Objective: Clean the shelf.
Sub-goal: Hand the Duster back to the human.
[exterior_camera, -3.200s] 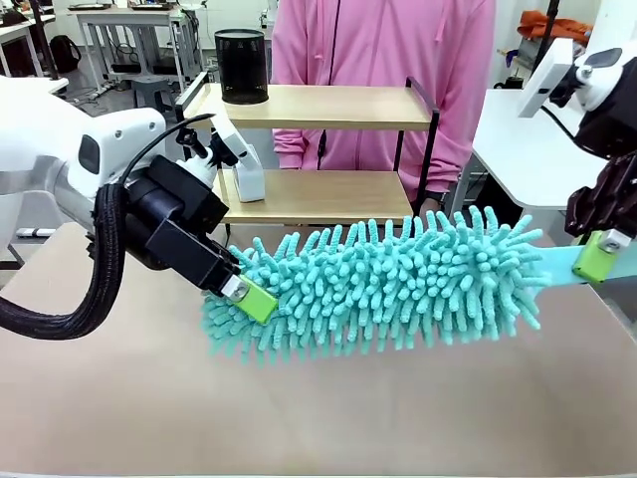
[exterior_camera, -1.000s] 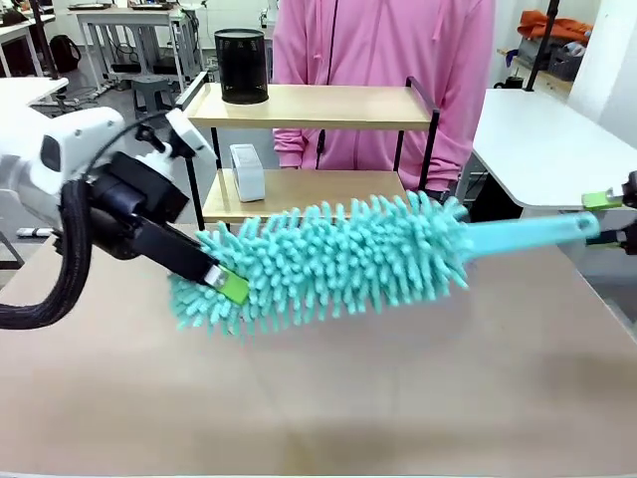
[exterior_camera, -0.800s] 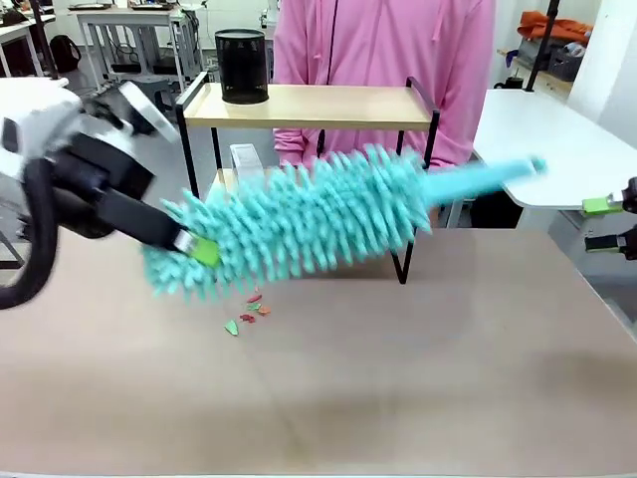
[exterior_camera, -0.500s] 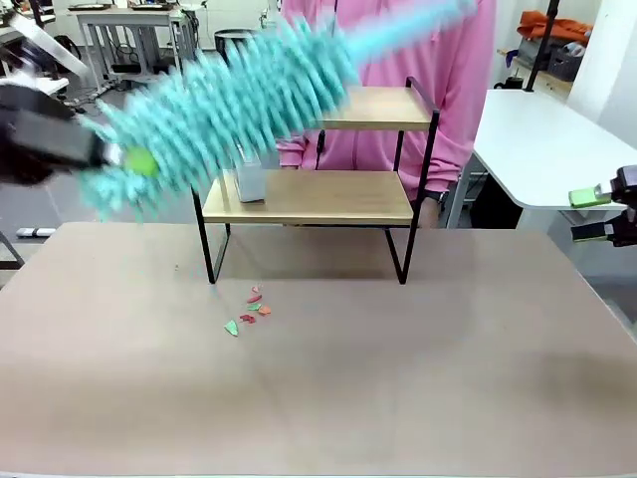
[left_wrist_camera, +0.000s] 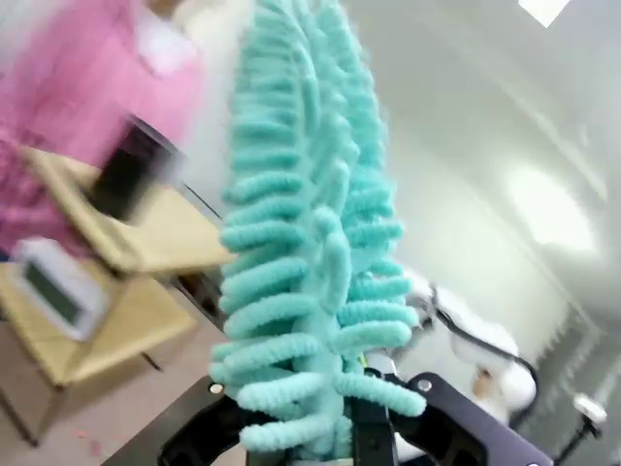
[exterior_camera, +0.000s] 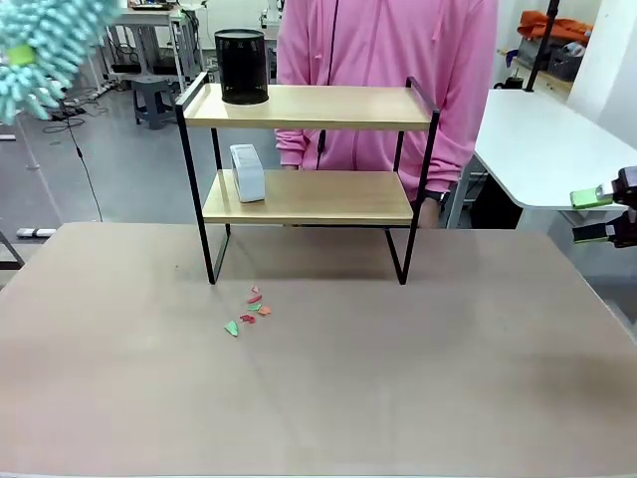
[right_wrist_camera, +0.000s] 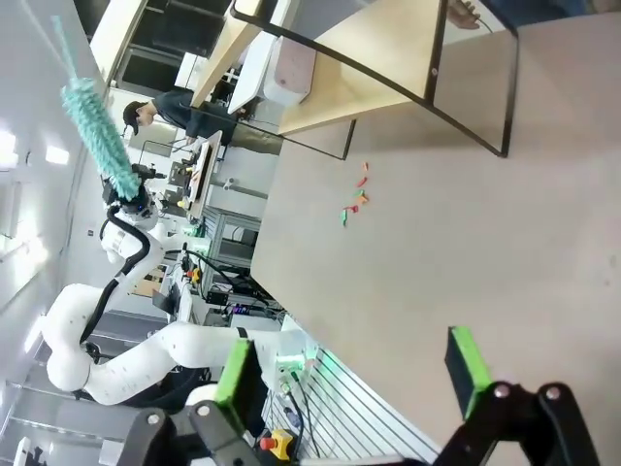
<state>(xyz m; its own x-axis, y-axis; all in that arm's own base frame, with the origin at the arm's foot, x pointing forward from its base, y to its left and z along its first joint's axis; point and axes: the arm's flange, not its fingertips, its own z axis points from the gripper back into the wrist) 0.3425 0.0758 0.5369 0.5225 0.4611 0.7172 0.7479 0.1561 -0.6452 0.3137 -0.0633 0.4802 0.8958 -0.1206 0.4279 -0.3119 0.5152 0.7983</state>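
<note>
Front view: the small two-tier wooden shelf in a thin black metal frame [exterior_camera: 309, 149] stands at the far middle of the tan table [exterior_camera: 398, 378], a black mesh cylinder cup [exterior_camera: 242, 66] on its top board, a small white box [exterior_camera: 247, 172] on the lower one. The turquoise fluffy microfibre duster [exterior_camera: 40, 45], which lay low across the table a few seconds ago, has swung up to the top left corner. That lift has uncovered a little scatter of red and green scraps [exterior_camera: 249, 312] on the table just before the shelf's left legs. The right gripper [exterior_camera: 600, 214] sits at the right edge, green pads parted, empty. A person in a pink top [exterior_camera: 383, 60] stands behind the shelf.

Left wrist view: left gripper [left_wrist_camera: 335, 427] clamped on the duster, which stands upright and high; shelf well below at left.

Right wrist view: pads spread, nothing between; shelf and scraps far off.

Judgement: duster being swung away to the left, clear of the table.
</note>
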